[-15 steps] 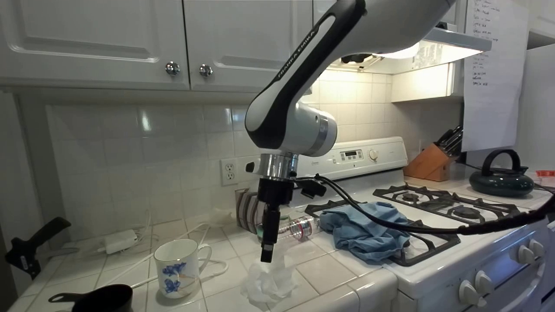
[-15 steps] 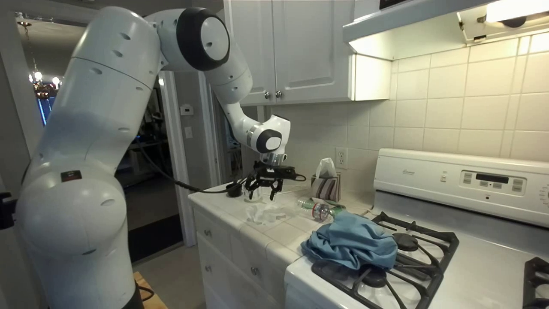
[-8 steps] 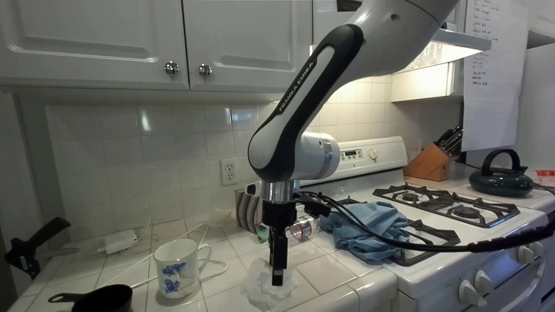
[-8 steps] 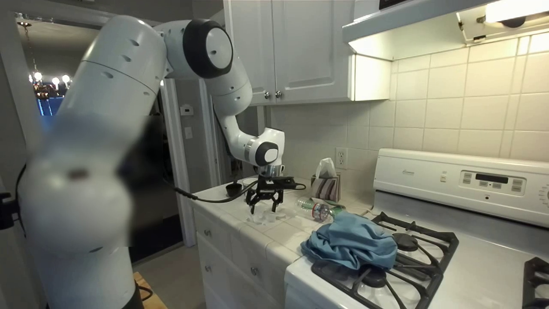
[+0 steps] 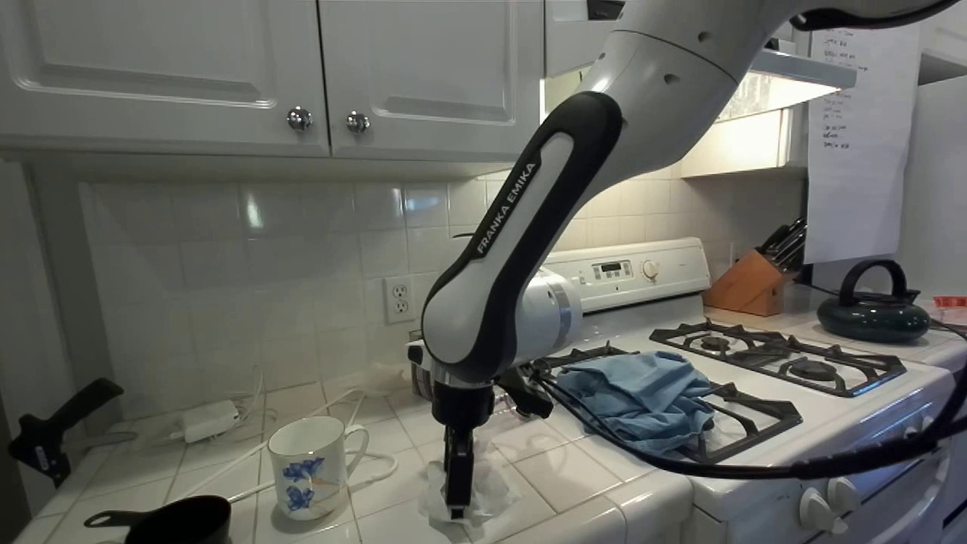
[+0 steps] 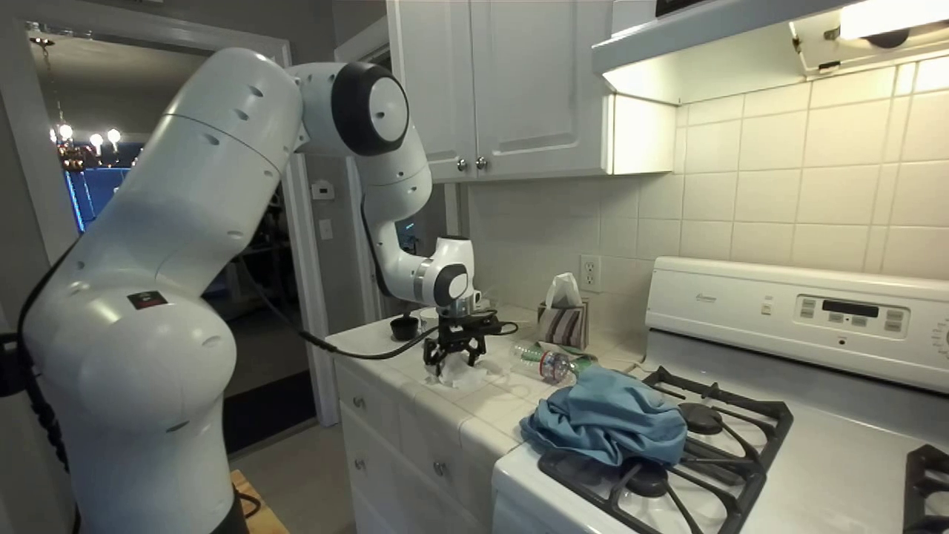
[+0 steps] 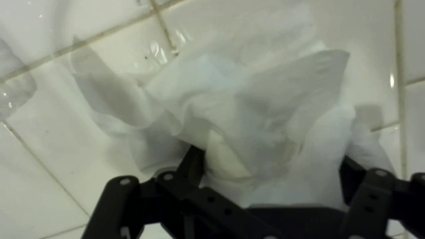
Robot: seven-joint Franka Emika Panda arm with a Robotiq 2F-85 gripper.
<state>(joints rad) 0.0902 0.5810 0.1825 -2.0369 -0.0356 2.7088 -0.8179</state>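
Gripper (image 7: 270, 159) jaws wide, astride crumpled white tissue (image 7: 245, 96) on tiled ctr (image 5: 563, 476); not clamped on it. Arm (image 5: 521, 234) lettered "FRANKA EMIKA". Hung paper sheet (image 5: 857, 174) w/ handwritten lines, too small to read. Stove panel (image 6: 778, 311) script & btl label (image 6: 554, 366) likewise illeg.

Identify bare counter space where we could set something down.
Bare tile lies between the crumpled tissue and blue cloth; another strip separates tissue and mug. It's crowded where the claw straddles the tissue, and around the bottle and striped box.

blue cloth (image 6: 608, 417) on the stove (image 6: 841, 452), clear bottle (image 6: 545, 363) beside it, flowered mug (image 5: 308, 470) near black pan (image 5: 180, 523)
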